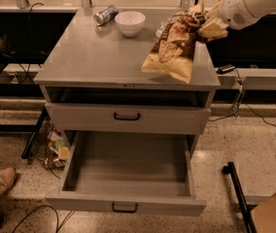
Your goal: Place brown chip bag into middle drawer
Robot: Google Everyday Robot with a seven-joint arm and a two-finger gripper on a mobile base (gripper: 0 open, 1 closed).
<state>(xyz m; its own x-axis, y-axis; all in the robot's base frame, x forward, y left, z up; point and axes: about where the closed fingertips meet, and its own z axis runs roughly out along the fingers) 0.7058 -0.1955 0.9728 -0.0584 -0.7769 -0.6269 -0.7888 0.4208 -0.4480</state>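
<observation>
We see the gripper [210, 27] at the back right of the cabinet [92, 55], just over the right edge of its top. It sits at the end of a white arm [259, 1] that comes in from the upper right corner. Its jaws are clamped on the upper end of the bag [173, 47].

The bag hangs slanted from that grip. Its long axis runs from the held end, high and toward the back right, down to the free end, low and toward the front left. The free end is tan-yellow and points at the front edge of the top, right of centre. We cannot tell whether it touches the surface or hangs just over it. The dark brown middle with its pale print faces us. So the bag is over the right part of the cabinet top, well apart from the drawer [128, 171].

The drawer is pulled out wide below, its inside open to view, with a small black handle [124, 207] on the panel nearest us. Above it the upper front [84, 118] is pushed in.

At the back of the top a white bowl [129, 22] stands upright, left of the bag. A can [105, 14] lies on its side just beside the bowl, to its left and a little farther back. On the floor we see a shoe [1, 179] at the left edge and a cardboard box [274, 212] in the lower right corner.
</observation>
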